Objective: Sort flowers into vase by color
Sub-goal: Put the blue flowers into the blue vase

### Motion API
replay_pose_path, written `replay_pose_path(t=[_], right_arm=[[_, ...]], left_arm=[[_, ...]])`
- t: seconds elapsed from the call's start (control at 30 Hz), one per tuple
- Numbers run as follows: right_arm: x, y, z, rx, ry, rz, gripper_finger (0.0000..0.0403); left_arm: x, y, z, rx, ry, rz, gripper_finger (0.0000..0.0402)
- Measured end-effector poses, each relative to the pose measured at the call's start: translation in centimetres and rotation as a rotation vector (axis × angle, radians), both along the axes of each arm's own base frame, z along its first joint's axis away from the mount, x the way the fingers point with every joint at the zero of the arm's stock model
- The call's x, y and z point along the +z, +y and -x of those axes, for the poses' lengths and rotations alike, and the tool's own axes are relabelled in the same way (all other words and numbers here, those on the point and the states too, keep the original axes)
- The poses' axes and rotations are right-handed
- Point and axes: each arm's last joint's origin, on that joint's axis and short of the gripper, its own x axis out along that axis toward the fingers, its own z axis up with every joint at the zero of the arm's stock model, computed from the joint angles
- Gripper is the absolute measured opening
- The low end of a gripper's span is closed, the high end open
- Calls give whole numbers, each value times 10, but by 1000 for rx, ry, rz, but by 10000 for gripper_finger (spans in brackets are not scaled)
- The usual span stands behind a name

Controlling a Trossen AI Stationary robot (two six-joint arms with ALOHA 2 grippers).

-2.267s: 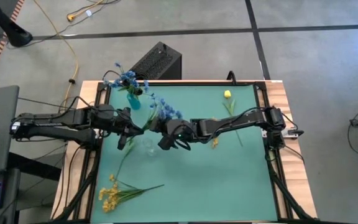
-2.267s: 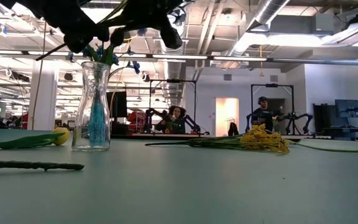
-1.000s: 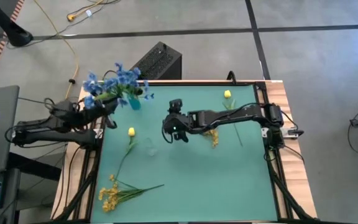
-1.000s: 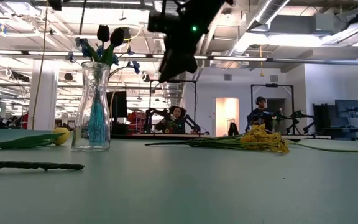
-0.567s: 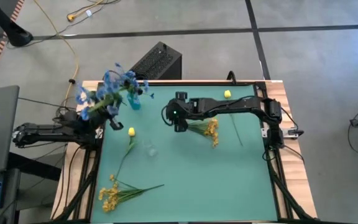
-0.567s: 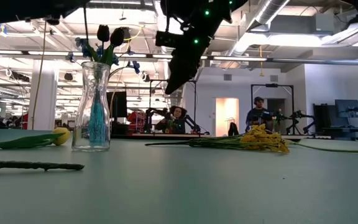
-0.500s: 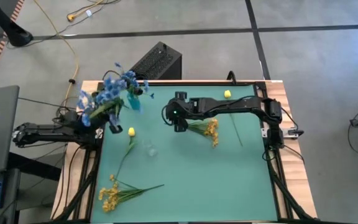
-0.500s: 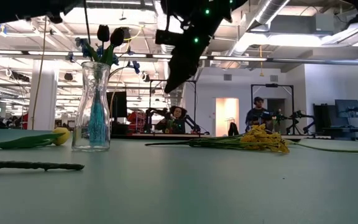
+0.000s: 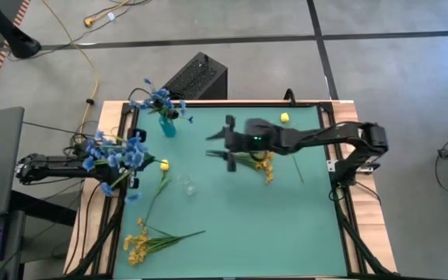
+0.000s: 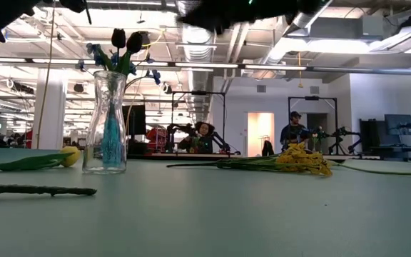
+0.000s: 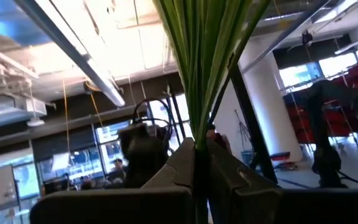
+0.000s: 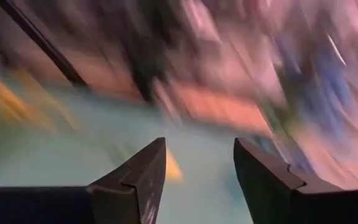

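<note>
At the table's left edge, the left gripper [image 11: 199, 165] is clamped on a bundle of green stalks; the wrist view shows the stems pinched tight between both fingers [image 11: 232, 174] and fanning out beyond them. From above, that bundle is the blue spray [image 9: 115, 153], held clear of the mat with blossoms spread over the left rim of the table [image 9: 232, 233].

Target looks like the glass vase [image 10: 110, 121] near the back-left corner, which already holds blue blossoms [image 9: 158, 101]. Judgement: step in hand is passing the blue spray to the right gripper.

To place it in the vase well afterwards:
- get the stalks pointing down before approaching; blossoms are wide, the stem ends matter
- line the stem tips up over the vase mouth, then lower straight in
- the neck is narrow and already occupied, so go slow; a side push could tip it
- release only once the stems are well inside

Right gripper [image 12: 194, 171] hangs over mid-table with fingers apart and nothing between them, just beside the yellow spray [image 9: 261, 162]. It should take the blue spray from the left gripper.

Remaining on the mat: 1 yellow bud stem [image 9: 160, 175] near the left side, another bud [image 9: 285, 118] at the back right, a second yellow spray [image 9: 142, 241] front-left.
</note>
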Motion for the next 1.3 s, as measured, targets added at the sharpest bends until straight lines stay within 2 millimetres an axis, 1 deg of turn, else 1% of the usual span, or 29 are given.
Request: replay_pose_path(t=[0.07, 0.13, 0.27, 0.43, 0.5, 0.6, 0.67, 0.73, 0.83, 0.93, 1.17, 1.3], right_arm=[[-3, 7, 5, 141, -169, -51, 204], [-9, 14, 3, 181, -255, -67, 199], [-27, 22, -22, 195, -240, -75, 194], [-29, 18, -47, 185, -209, -109, 194], [-32, 16, -55, 191, -183, -136, 194], [-38, 16, -66, 217, -133, -155, 194], [-41, 19, -73, 237, -111, -158, 194], [-44, 21, -78, 245, -102, -159, 194], [-46, 22, -80, 247, -90, -153, 194], [-46, 21, -80, 246, -97, -124, 194], [-44, 21, -80, 243, -106, -115, 194], [-43, 20, -80, 207, -131, -96, 194]], left_arm=[[-1, 0, -2, -3, 15, 8, 0], [-3, 0, -6, -14, 36, 18, 0], [-7, -3, -18, -18, 67, -12, 0], [-9, -11, -32, -49, 34, -65, 0], [-14, -15, -39, -49, 67, -74, 0], [-24, -18, -51, 16, 122, -82, 0], [-23, -18, -55, 68, 79, -57, 0], [-21, -18, -57, 80, 48, -48, 0], [-25, -19, -60, 69, 73, -57, 0], [-24, -19, -59, 68, 62, -53, 0], [-24, -19, -59, 67, 67, -52, 0], [-24, -19, -59, 69, 66, -55, 0]])
